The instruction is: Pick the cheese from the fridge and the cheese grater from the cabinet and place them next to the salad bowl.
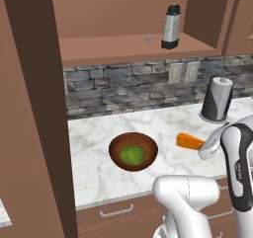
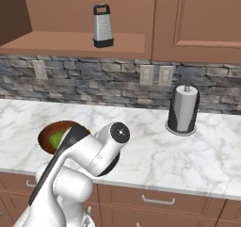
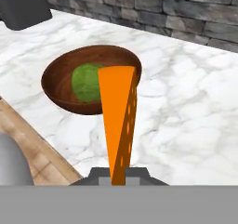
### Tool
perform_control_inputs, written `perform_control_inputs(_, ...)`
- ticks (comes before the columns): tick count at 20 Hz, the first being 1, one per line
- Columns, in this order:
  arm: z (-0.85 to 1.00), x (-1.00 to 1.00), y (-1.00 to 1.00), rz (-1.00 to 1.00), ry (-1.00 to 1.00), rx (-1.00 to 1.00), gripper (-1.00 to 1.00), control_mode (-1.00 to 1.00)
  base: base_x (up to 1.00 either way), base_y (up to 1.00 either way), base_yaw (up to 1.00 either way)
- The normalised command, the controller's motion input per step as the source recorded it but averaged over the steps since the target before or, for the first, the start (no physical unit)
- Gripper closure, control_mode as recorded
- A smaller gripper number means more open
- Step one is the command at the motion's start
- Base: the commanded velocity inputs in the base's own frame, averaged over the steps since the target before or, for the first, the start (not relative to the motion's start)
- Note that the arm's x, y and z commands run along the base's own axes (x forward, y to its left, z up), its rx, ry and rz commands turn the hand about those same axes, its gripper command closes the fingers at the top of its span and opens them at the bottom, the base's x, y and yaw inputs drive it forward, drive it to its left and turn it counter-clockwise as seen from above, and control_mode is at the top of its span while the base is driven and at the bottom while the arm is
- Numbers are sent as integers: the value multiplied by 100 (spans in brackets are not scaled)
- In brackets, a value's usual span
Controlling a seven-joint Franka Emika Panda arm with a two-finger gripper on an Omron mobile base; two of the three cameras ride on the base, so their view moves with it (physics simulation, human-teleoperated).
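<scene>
Orange cheese [image 3: 117, 121] is sitting clamped in our fingers [image 3: 118, 175], hovering over the marble table [image 1: 94, 168] beside the salad bowl [image 1: 133, 151]; the cheese grater [image 2: 102, 26] is standing on the cabinet shelf [image 2: 70, 43].

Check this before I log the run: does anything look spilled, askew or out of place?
Nothing stands out. The cheese is held in the shut gripper near the salad bowl, and the cheese grater stands upright in the open cabinet.

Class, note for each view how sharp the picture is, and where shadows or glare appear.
Left base view: sharp, even light, shaded interior of the round brown wooden salad bowl. Right base view: sharp, no glare on the upright silver box grater. Hand view: crisp orange cheese wedge, no glare.
</scene>
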Motion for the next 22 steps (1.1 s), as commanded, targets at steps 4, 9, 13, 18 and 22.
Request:
perform_control_inputs(4, -23, 30, 0, 0, 0, 0, 100, -100, 0, 0, 0)
perform_control_inputs(9, -27, 17, 0, 0, 0, 0, 100, -100, 0, 0, 0)
perform_control_inputs(13, -33, 17, 0, 0, 0, 0, 100, -100, 0, 0, 0)
perform_control_inputs(18, -35, 22, 0, 0, 0, 0, 100, -100, 0, 0, 0)
perform_control_inputs(22, -37, 23, 0, 0, 0, 0, 100, -100, 0, 0, 0)
